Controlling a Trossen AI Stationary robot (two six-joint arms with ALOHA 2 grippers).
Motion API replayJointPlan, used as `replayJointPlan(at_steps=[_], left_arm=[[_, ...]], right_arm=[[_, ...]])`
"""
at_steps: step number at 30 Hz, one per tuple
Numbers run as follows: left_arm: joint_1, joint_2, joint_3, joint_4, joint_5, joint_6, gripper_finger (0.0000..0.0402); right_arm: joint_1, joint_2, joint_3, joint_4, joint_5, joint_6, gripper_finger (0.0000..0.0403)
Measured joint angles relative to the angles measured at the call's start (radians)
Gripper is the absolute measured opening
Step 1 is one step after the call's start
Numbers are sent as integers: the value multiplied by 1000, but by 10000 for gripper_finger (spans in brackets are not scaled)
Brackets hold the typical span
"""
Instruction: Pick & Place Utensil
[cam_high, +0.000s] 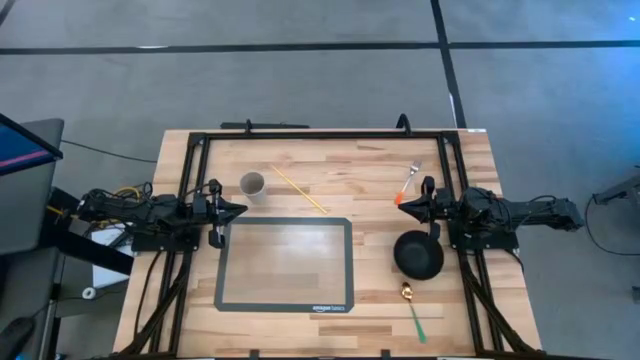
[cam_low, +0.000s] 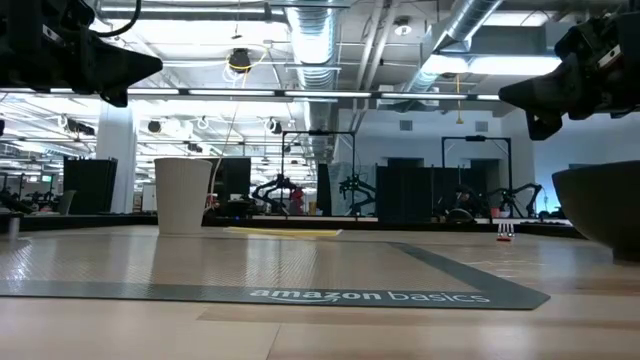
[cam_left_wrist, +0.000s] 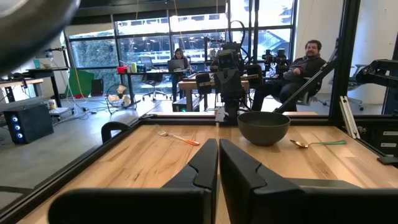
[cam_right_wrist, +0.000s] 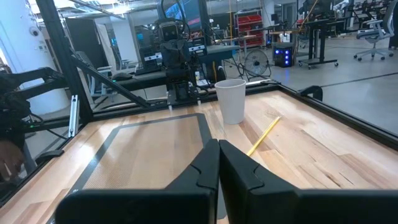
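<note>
Both pincers, left pincer (cam_high: 240, 209) at centre-left and right pincer (cam_high: 402, 204) at centre-right, sit closed and empty, while the fork (cam_high: 409, 183) lies upper right beside the right pincer, so a closed descent would likely knock it away.

Left pincer (cam_high: 240, 209) and right pincer (cam_high: 402, 205) (both closed) face each other.
</note>
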Motion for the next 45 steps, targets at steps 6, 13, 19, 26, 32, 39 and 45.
replayJointPlan(at_steps=[6, 13, 19, 26, 32, 39, 45], left_arm=[[0, 0, 0, 0, 0, 0, 17], [0, 0, 0, 0, 0, 0, 17], [0, 0, 0, 0, 0, 0, 17], [0, 0, 0, 0, 0, 0, 17], [0, 0, 0, 0, 0, 0, 17], [0, 0, 0, 0, 0, 0, 17], [0, 0, 0, 0, 1, -63, 17]], right_arm=[[0, 0, 0, 0, 0, 0, 1], [0, 0, 0, 0, 0, 0, 1], [0, 0, 0, 0, 0, 0, 1], [0, 0, 0, 0, 0, 0, 1], [0, 0, 0, 0, 0, 0, 1], [0, 0, 0, 0, 0, 0, 1], [0, 0, 0, 2, 4, -41, 1]])
